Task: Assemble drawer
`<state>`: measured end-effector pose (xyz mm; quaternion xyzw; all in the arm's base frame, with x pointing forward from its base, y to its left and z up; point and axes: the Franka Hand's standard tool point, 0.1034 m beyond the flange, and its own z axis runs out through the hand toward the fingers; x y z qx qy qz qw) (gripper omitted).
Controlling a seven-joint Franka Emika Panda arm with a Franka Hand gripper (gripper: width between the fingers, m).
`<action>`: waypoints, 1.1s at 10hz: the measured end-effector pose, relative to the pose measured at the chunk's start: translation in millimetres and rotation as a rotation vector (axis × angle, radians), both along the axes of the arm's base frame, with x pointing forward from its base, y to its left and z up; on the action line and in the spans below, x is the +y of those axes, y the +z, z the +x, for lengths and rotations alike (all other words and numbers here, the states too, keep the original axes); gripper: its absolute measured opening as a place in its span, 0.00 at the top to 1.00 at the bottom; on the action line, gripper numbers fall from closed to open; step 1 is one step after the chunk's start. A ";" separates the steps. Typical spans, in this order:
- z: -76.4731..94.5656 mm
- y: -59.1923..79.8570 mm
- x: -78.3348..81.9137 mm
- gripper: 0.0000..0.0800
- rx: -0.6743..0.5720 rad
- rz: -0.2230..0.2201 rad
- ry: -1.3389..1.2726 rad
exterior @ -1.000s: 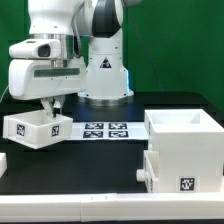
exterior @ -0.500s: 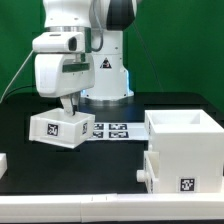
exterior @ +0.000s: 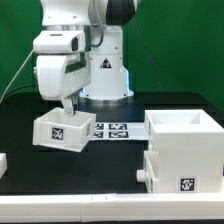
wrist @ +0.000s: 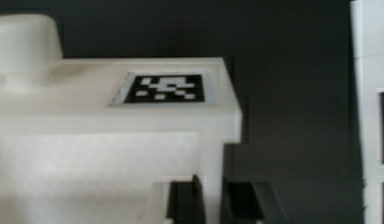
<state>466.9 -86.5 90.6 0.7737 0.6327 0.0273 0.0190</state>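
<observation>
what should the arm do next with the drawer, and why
Probably carry the drawer on toward the exterior view's right, to the casing. The gripper appears shut on the drawer's wall, the drawer looks lifted and tilted above the table, and a clear gap separates it from the casing, with the marker board between them.

Drawer (exterior: 60, 132) sits toward the exterior view's left, directly under the gripper (exterior: 66, 108), partly covering the marker board (exterior: 112, 130) behind it. Cube casing (exterior: 185, 150) stands at the exterior view's right, well apart from the drawer, nearer the camera than the robot base (exterior: 105, 75).
</observation>
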 end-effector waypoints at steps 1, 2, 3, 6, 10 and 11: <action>26.7 5.5 13.5 0.95 -0.008 0.009 0.061; 33.0 5.9 20.0 0.95 -0.016 0.004 0.095; 30.8 4.6 18.7 0.95 -0.012 0.004 0.091; 30.4 3.9 18.3 0.95 -0.010 0.005 0.089; 62.0 9.0 41.4 0.95 0.099 0.061 0.061; 68.2 12.5 47.1 0.95 0.082 0.071 0.052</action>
